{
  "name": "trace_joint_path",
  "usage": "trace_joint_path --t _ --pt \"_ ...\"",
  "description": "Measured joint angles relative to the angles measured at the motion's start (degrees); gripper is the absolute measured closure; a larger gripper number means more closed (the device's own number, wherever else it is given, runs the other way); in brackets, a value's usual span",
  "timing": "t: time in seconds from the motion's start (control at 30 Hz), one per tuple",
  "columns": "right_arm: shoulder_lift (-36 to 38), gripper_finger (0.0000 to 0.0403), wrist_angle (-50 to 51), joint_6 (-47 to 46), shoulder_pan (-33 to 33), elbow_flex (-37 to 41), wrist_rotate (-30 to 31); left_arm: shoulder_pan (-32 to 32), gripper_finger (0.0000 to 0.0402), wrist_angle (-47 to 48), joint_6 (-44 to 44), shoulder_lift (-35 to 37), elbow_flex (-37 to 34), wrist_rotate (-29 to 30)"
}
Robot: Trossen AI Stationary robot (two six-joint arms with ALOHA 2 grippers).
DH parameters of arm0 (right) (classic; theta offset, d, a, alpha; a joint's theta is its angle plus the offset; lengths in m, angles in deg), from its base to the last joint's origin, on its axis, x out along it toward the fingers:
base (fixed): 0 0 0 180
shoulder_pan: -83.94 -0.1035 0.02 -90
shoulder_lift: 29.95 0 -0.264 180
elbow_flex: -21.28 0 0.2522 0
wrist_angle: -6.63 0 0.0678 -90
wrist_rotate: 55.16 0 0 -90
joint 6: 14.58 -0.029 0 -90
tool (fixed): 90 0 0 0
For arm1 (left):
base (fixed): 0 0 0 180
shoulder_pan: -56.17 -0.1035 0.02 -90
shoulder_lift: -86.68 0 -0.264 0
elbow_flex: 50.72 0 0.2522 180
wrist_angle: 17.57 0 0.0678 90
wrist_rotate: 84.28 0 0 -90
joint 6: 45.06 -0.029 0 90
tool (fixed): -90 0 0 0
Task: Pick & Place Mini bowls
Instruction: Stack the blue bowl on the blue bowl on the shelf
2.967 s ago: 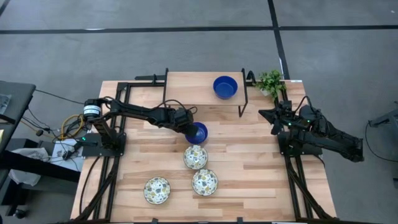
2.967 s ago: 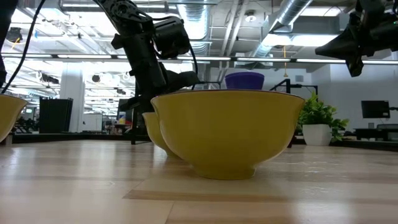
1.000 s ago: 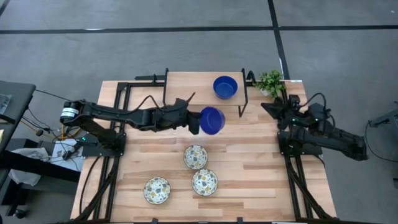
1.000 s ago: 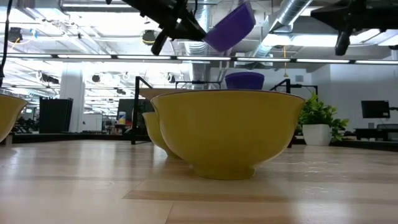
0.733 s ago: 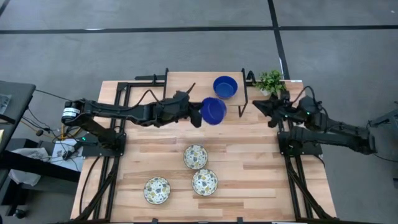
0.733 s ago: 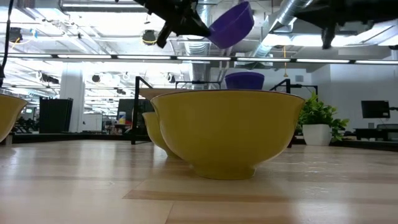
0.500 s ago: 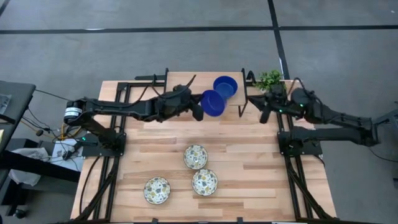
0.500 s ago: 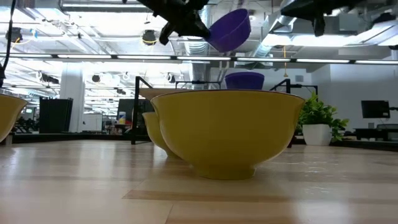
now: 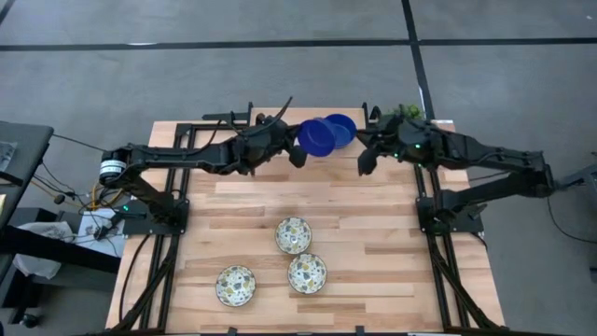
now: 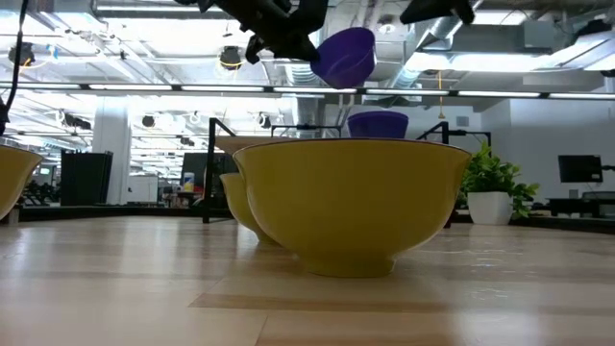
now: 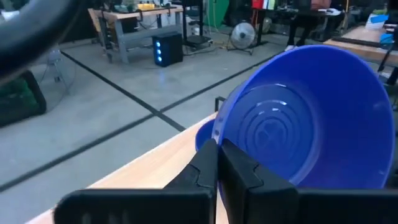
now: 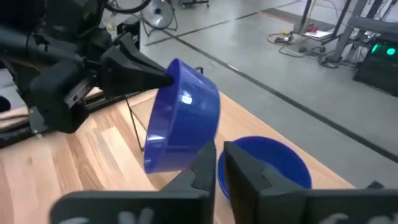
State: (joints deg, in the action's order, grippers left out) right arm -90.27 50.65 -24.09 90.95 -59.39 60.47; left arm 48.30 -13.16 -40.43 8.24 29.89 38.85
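My left gripper (image 9: 298, 152) is shut on a glossy blue mini bowl (image 9: 317, 137) and holds it in the air over the raised rack at the table's far edge. The bowl is close beside a second blue bowl (image 9: 342, 128) that rests on its base on the rack. A third blue bowl is not in view. My right gripper (image 9: 359, 140) is shut and empty, just right of the two blue bowls. Three flower-patterned bowls (image 9: 293, 235), (image 9: 307, 273), (image 9: 235, 285) stand on the table's near half. My left gripper pinches the held bowl's rim (image 11: 217, 132), one finger inside the bowl and one outside. The fingers come from the table's left, about level. The bowl is lifted clear and tilted (image 10: 344, 56).
The black-framed rack (image 9: 366, 161) stands across the far middle of the table. A small green plant (image 9: 408, 112) is at the far right corner, partly behind my right arm. Both arms reach in from the table's sides and nearly meet at the blue bowls.
My left gripper has carried the blue bowl up and toward the table's far edge, close to the bowl on the rack. My right arm has swung from the right side toward the table's left, up to the two blue bowls.
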Motion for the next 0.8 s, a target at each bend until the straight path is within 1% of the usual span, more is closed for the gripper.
trace_joint_path --t 0.23,0.5,0.67,0.8 --pt "-6.0 0.0316 1.2 1.0 -1.1 -5.9 0.1 0.0 0.0398 -1.0 -4.1 0.0 0.0 1.6" --pt "-10.1 0.0281 1.8 1.2 -2.2 -10.3 0.5 0.0 0.0398 -1.2 -6.4 0.0 0.0 3.1" --pt "-12.5 0.0270 4.2 2.5 -3.6 -12.9 5.4 0.1 0.0398 -1.5 -6.4 0.0 0.0 3.1" --pt "-14.9 0.0268 5.0 4.5 -4.8 -14.6 10.1 0.1 0.0398 -1.9 -6.3 0.0 0.0 3.1"
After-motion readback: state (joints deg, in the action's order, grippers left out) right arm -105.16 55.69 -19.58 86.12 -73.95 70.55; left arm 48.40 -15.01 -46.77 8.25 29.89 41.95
